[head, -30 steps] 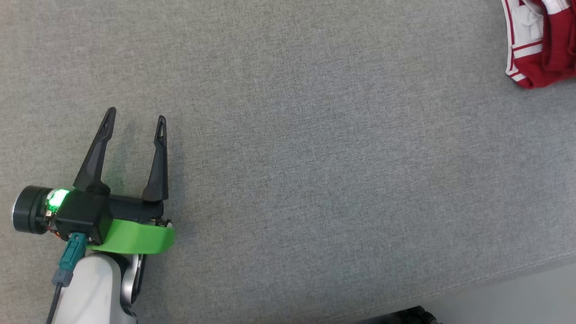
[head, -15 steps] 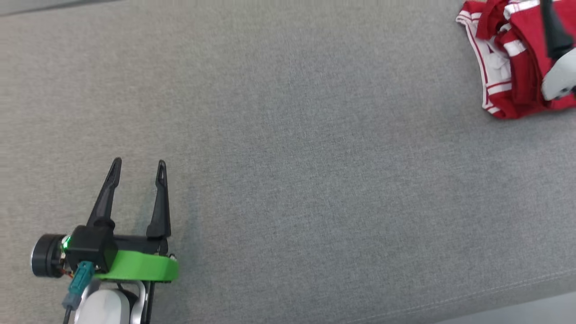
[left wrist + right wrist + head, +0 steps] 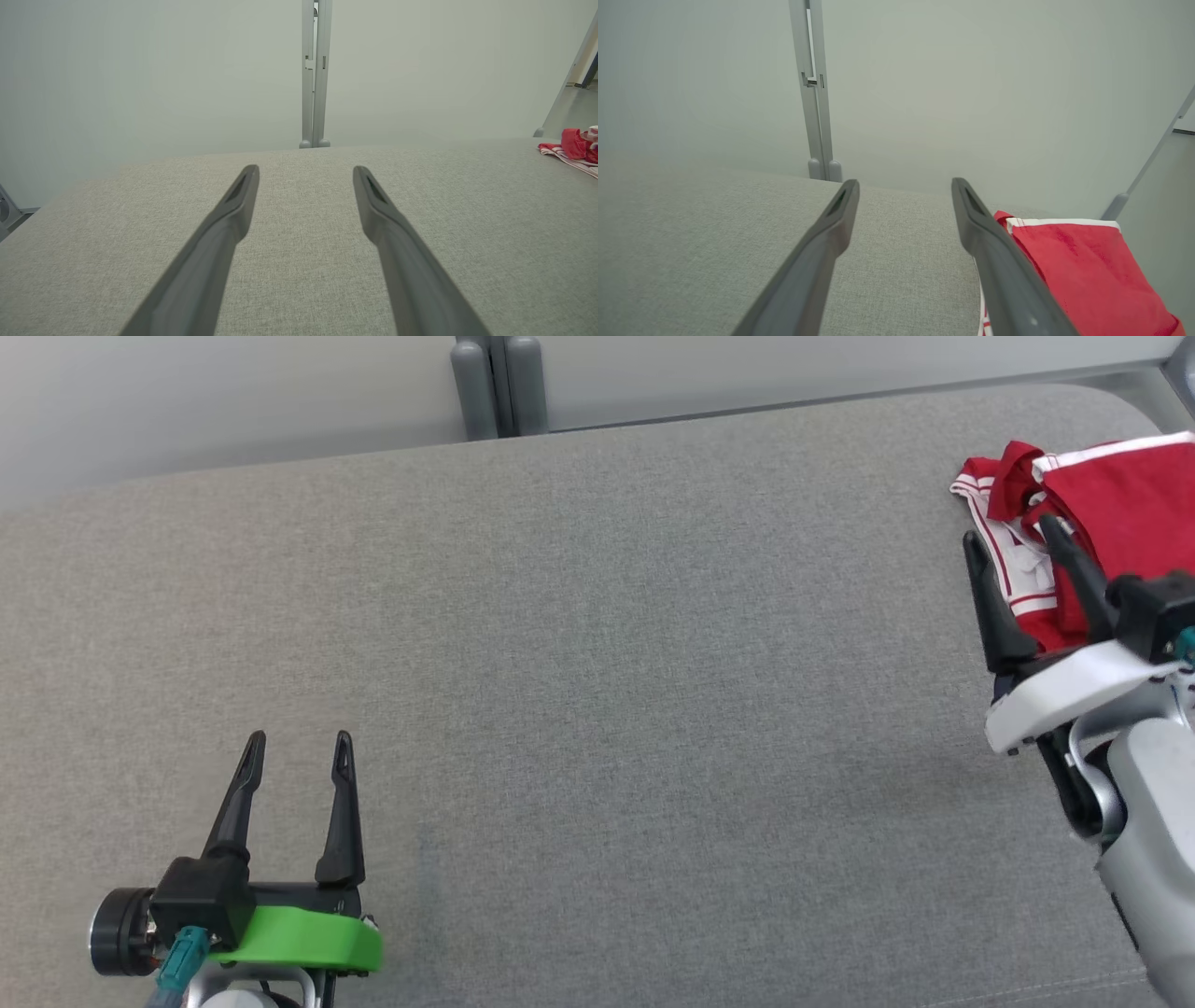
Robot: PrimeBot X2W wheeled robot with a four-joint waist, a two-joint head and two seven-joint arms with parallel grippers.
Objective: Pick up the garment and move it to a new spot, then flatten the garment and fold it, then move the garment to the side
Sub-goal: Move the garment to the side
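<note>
A folded red garment (image 3: 1111, 504) with white stripes lies at the far right of the grey cloth surface (image 3: 597, 663). It also shows at the right edge as the garment (image 3: 574, 147) and at the lower right as the garment (image 3: 1083, 275). My right gripper (image 3: 1013, 534) hovers open at the garment's near left edge, its right finger over the red cloth, holding nothing. My left gripper (image 3: 297, 739) stands open at the lower left, far from the garment. The left gripper (image 3: 306, 169) and right gripper (image 3: 905, 183) have bare space between their fingers.
A grey double post (image 3: 497, 383) stands behind the surface's far edge against a pale wall. The surface's rounded right end (image 3: 1120, 415) lies just past the garment. Wide bare cloth stretches between my two grippers.
The head camera has tilted up, bringing the far edge, wall and post into view. My right gripper has come into view beside the garment. Both grippers stay open.
</note>
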